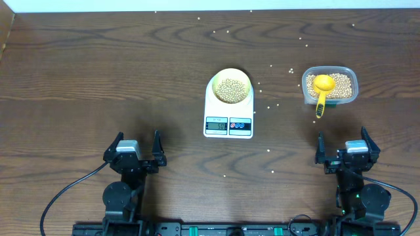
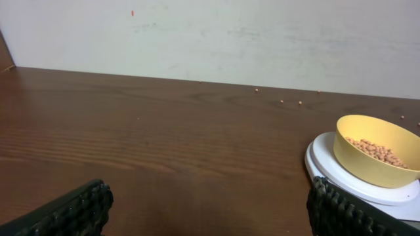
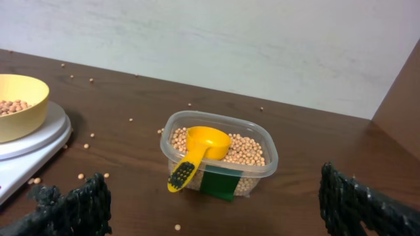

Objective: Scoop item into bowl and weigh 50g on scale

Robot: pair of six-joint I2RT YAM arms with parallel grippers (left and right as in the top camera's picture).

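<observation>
The pale-yellow bowl point(image 1: 230, 86) point(image 2: 375, 148) point(image 3: 18, 103) stands on the white scale point(image 1: 228, 111) point(image 2: 354, 183) point(image 3: 26, 147) and holds tan beans point(image 1: 231, 90) point(image 2: 380, 153). More beans point(image 1: 338, 85) point(image 3: 246, 149) fill a clear tub point(image 1: 330, 85) point(image 3: 220, 154) to the right, where a bright yellow scoop point(image 1: 322, 90) point(image 3: 200, 152) rests, its handle over the near rim. My left gripper point(image 1: 134, 152) point(image 2: 210, 213) hangs open near the table's front left, holding nothing. My right gripper point(image 1: 346, 151) point(image 3: 213, 203) is open at the front right, short of the tub, also holding nothing.
Loose beans point(image 1: 274, 107) point(image 3: 83, 176) lie scattered on the dark wooden table point(image 1: 98, 78) around the scale and tub and toward the far edge. A pale wall point(image 2: 230, 39) runs behind the table.
</observation>
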